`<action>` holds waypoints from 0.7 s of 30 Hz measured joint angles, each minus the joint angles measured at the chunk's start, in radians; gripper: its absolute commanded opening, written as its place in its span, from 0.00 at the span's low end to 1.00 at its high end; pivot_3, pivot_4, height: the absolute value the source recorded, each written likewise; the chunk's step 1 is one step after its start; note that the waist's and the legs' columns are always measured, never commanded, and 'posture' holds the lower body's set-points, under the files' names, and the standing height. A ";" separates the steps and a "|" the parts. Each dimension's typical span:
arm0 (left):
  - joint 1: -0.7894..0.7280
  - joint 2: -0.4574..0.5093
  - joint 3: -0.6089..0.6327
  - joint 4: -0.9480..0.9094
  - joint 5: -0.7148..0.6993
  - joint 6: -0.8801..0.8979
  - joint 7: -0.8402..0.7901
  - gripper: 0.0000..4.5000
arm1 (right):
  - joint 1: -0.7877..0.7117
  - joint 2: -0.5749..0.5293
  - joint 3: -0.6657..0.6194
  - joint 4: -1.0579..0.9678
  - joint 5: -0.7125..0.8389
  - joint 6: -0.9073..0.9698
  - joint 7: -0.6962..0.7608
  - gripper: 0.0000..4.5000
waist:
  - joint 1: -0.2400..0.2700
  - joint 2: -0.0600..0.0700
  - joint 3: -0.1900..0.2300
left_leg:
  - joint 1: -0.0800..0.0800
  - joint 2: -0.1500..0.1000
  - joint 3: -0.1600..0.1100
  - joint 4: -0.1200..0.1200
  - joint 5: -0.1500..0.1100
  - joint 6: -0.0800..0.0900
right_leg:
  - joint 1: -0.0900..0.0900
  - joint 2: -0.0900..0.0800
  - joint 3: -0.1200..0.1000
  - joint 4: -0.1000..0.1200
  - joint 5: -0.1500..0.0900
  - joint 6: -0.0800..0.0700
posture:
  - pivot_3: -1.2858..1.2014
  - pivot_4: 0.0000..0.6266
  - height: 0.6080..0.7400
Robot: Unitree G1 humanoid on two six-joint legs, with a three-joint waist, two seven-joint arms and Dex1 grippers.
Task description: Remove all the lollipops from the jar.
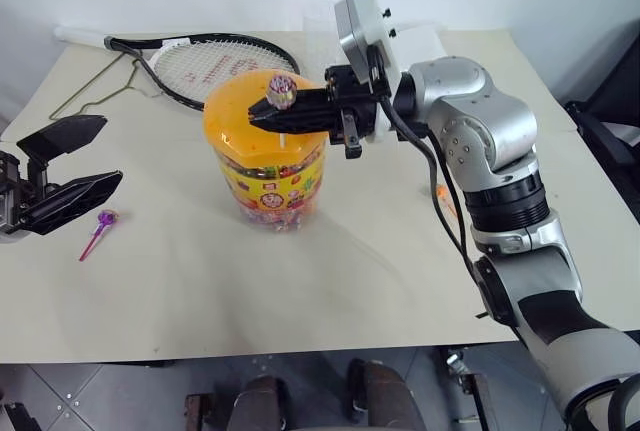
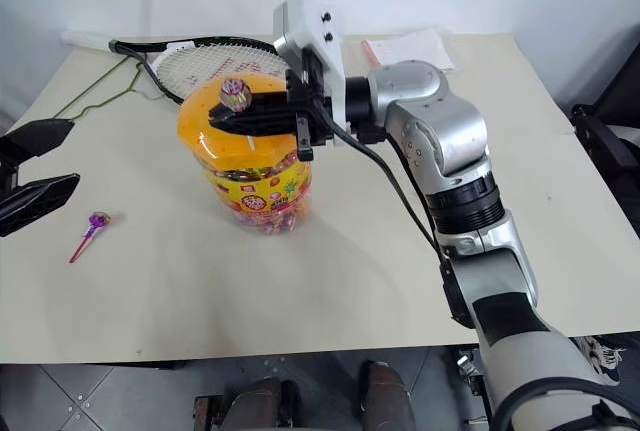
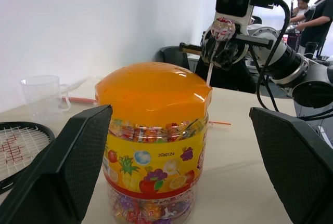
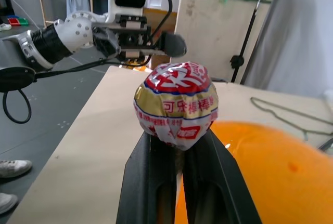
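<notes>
1. Right pincer [image 1: 272, 111] is clamped on the white stick of a lollipop [image 1: 281, 91], sitting just above the jar [image 1: 265, 156] lid, centre frame.
2. Stick runs upright, so I reckon the pull is straight up.
3. Left pincer [image 1: 62, 173] hangs wide apart at the left edge, near the lollipop on the tabletop [image 1: 300, 281].

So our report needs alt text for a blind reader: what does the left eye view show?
The right pincer is shut on a wrapped lollipop above the orange-lidded jar. The left pincer stands open near a purple lollipop on the table.
</notes>
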 measured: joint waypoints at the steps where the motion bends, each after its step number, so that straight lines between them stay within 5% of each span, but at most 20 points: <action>1: -0.006 0.000 -0.002 0.004 0.000 0.000 -0.009 1.00 | -0.022 0.000 -0.003 0.021 -0.005 -0.012 0.000 0.00 | 0.000 0.000 0.000 | 0.000 0.000 0.000 0.000 0.000 0.000 | 0.000 0.000 0.000 0.000 0.000 0.000 | 0.52 0.24 1.00; 10: -0.070 0.026 -0.040 0.084 0.003 -0.001 -0.098 1.00 | -0.142 -0.076 -0.117 0.184 -0.077 -0.070 -0.064 0.00 | 0.002 0.000 0.000 | 0.000 0.000 0.000 0.000 0.000 0.000 | 0.000 0.000 0.000 0.000 0.000 0.000 | 0.52 0.24 1.00; 16: -0.099 0.073 -0.083 0.116 0.022 -0.001 -0.154 1.00 | -0.113 -0.259 -0.178 0.158 -0.107 0.065 -0.130 0.00 | 0.001 0.000 0.000 | -0.001 0.000 0.000 0.000 0.000 0.000 | 0.000 0.000 0.000 -0.001 0.000 0.000 | 0.52 0.24 1.00; 21: -0.107 0.097 -0.118 0.117 0.044 -0.001 -0.181 1.00 | 0.090 -0.486 -0.212 0.112 -0.167 0.209 -0.205 0.00 | 0.008 0.000 0.000 | -0.001 0.000 0.000 0.000 0.000 0.000 | 0.000 -0.001 0.000 -0.002 0.000 0.000 | 0.52 0.24 1.00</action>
